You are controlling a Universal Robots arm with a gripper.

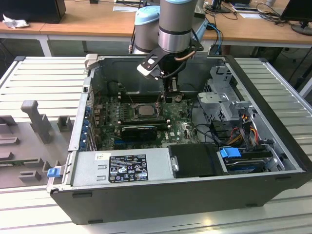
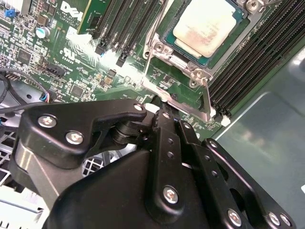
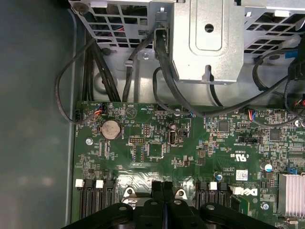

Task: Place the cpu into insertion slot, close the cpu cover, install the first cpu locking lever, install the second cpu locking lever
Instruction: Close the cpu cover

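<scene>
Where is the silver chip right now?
The cpu sits in the insertion slot on the green board inside the open case, between rows of black memory slots, just to the exterior view's left of the hand.

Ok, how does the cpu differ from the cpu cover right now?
The cpu is a solid pale square; the cpu cover is a silver frame with an open window. The cpu sits in the middle; the cpu cover rings it. Both look metallic and seem to lie flat.

My gripper [image 2: 158, 110] is matt black with bright metal screws. The cpu [image 2: 205, 26] top is dull, smudged silvery metal. The cpu cover [image 2: 199, 72] is bare shiny metal. The motherboard [image 3: 157, 152] is green and semi-glossy. The drive cage [image 3: 205, 33] is matt grey sheet metal.
</scene>
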